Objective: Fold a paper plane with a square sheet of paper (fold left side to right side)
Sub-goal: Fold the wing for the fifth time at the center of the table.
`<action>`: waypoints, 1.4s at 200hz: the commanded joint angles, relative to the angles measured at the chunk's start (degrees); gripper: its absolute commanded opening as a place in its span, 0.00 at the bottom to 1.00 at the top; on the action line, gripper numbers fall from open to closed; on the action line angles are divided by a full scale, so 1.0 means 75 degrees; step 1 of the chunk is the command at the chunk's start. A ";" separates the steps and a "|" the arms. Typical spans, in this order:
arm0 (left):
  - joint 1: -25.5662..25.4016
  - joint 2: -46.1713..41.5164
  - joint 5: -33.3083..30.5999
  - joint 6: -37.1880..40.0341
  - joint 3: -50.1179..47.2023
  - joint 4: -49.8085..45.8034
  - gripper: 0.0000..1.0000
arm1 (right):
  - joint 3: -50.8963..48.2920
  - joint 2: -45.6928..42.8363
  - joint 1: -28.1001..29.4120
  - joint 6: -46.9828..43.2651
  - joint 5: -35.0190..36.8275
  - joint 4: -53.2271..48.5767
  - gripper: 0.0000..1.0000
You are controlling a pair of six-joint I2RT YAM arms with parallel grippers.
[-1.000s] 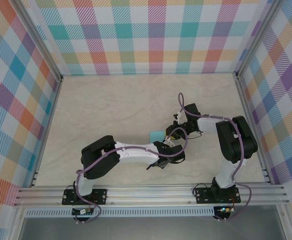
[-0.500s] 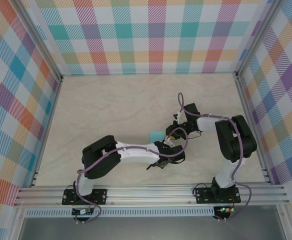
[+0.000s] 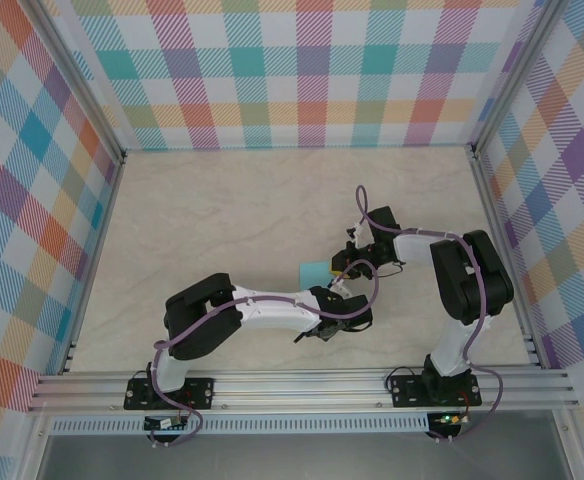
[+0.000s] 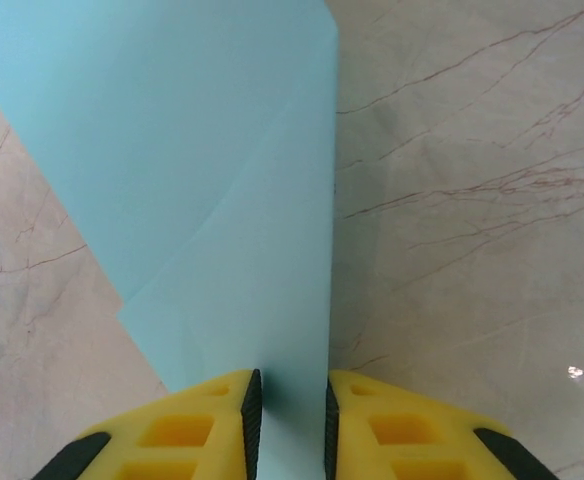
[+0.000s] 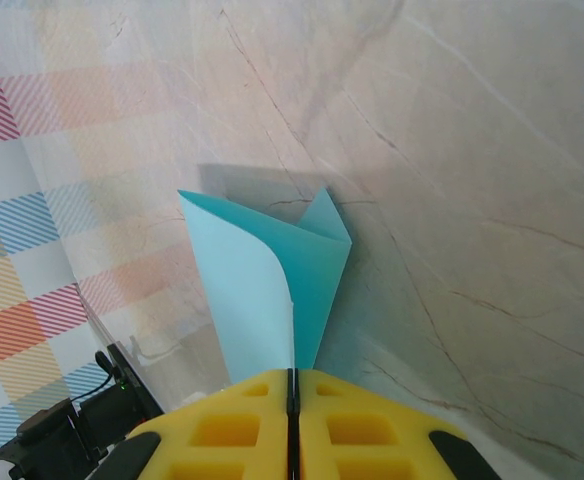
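1. Presently on hand: 1 square sheet of paper, plain light turquoise, partly folded. It lies on the bench, right of centre, between the 2 claws.
2. Sheet, condition: the left wrist view shows it flat on the bench, with 1 layer overlapping another along a slanted edge. The right wrist view shows 1 flap lifted off the bench and curling over.
3. Right claw: closed tight on the raised edge of the sheet, with no gap between its fingers.
4. Left claw: jaws narrowly apart, low over the flat part, with paper showing in the gap. Whether the pads press on the paper cannot be told.
5. Step in hand, as judged: carrying the held side across to the right side while the flat part is pinned.
6. Handling notes, advisory:
   - Press the left claw firmly onto the flat layer, just beside the intended crease, before the right claw travels.
   - Carry the held edge over in a low arc, without tugging, so the sheet does not slide.
   - Line up edge with edge before letting go, and move slowly, because thin paper buckles.
   - Release only once the flap lies flat, then press along the fold.
7. Risk, as judged: the sheet skids on the smooth bench and the fold comes out skewed.
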 commanded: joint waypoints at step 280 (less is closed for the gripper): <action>0.2076 -0.2880 0.4385 -0.1883 -0.3817 0.5863 0.05 | -0.2358 -0.4418 -0.0262 0.0390 0.1743 0.0217 0.65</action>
